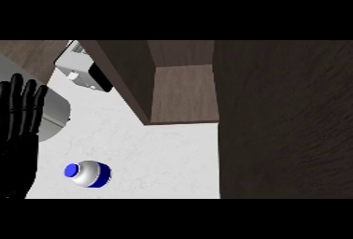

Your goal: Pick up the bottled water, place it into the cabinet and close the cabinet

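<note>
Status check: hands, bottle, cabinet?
Left hand open, resting at left edge; right hand out of view. Bottled water upright on counter, untouched. Cabinet open, path clear.

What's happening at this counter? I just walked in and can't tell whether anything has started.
Nothing is being handled yet. The bottled water stands on the white counter, seen from above with its blue cap showing, untouched. The robot's left hand rests open at the left edge, fingers up, apart from the bottle. The cabinet behind is open, its door swung out. The right hand is out of view.

The bottled water [88, 173] stands on the counter [158, 154], before the open cabinet [183, 93].
</note>
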